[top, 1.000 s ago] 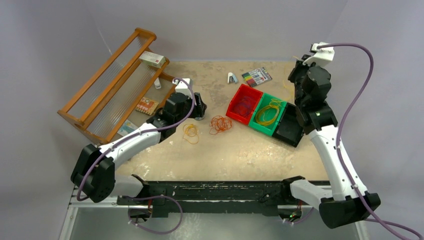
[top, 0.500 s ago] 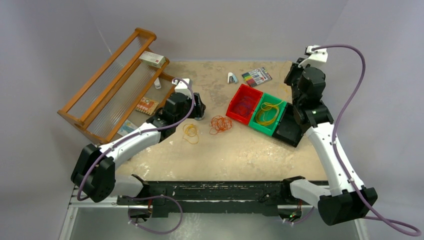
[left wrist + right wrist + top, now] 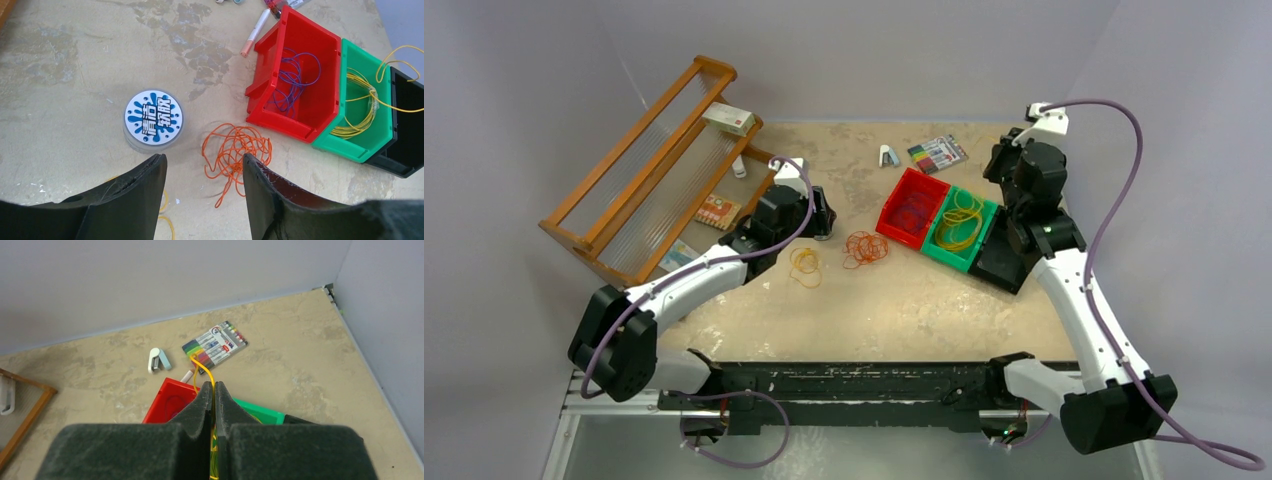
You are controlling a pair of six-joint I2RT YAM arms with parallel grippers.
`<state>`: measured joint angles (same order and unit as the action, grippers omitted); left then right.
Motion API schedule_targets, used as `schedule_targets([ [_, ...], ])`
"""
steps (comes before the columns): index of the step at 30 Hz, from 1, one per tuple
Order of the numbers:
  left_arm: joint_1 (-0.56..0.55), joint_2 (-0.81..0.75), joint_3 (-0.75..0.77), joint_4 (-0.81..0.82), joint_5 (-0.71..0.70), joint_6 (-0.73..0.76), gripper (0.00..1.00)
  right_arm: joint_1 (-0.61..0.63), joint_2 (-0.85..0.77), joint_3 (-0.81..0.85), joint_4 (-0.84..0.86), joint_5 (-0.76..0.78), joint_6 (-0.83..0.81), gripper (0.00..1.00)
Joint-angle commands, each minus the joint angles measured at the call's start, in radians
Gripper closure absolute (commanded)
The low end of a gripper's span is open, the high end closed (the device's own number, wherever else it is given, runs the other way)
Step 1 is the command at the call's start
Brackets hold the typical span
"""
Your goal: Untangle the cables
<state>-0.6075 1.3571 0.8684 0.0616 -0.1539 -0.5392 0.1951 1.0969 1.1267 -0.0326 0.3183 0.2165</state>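
The left claw (image 3: 204, 162) hangs over the middle of the desk (image 3: 904, 310), its fingers spread apart with nothing between them. Below it the orange cable (image 3: 234, 152) lies flat as a loose tangle. A round blue-and-white tub (image 3: 153, 119) stands just beside the tangle, on the side of the left edge. A small yellow loop (image 3: 805, 263) lies near the tangle, on its near-left side.

Toward the right edge three bins sit touching in a row. The red bin (image 3: 300, 127) holds a blue-violet cable (image 3: 286, 95), the green bin (image 3: 350, 149) holds a yellow cable (image 3: 369, 102), and the black bin (image 3: 407, 135) is last.

The right claw (image 3: 213, 388) is raised above the green bin. It is pressed together on a yellow strand (image 3: 202, 369), which seems to run down to the coil in that bin. A pack of markers (image 3: 215, 344) lies near the far edge.
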Motion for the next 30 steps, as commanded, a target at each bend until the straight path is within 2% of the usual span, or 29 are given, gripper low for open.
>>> schedule_targets([
  [1, 0.008, 0.002, 0.031, 0.03, 0.001, -0.013, 0.44, -0.006, -0.035, -0.019, 0.008, -0.036, 0.039, 1.0],
  [30, 0.011, 0.011, 0.031, 0.015, -0.015, -0.019, 0.45, -0.029, 0.054, -0.137, 0.091, -0.067, 0.083, 1.0],
])
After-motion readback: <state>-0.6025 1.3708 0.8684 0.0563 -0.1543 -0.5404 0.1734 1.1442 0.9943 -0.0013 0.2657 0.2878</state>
